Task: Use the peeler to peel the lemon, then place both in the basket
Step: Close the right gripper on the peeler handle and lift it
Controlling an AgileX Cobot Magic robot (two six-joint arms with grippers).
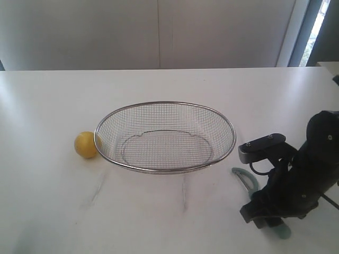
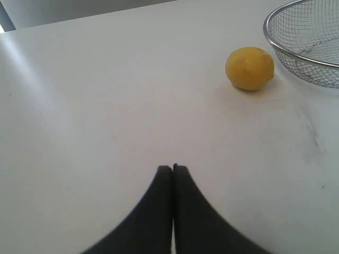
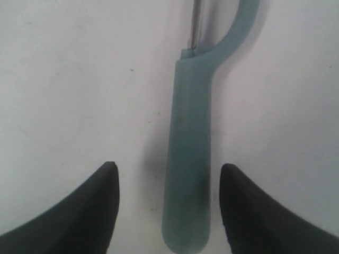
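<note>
The yellow lemon (image 1: 86, 144) lies on the white table just left of the wire-mesh basket (image 1: 165, 169), touching or nearly touching its rim; the left wrist view shows the lemon (image 2: 249, 68) beside the basket (image 2: 296, 53). The teal-green peeler (image 1: 247, 180) lies flat on the table at the right, partly hidden under the right arm. My right gripper (image 3: 168, 172) is open low over the table, its fingers straddling the peeler handle (image 3: 189, 159) with gaps on both sides. My left gripper (image 2: 172, 168) is shut and empty, well short of the lemon, and out of the exterior view.
The basket holds nothing. The white table (image 1: 159, 222) runs back to a pale wall. The black right arm (image 1: 296, 185) stands at the table's front right corner. A window strip (image 1: 318, 26) shows at the far right.
</note>
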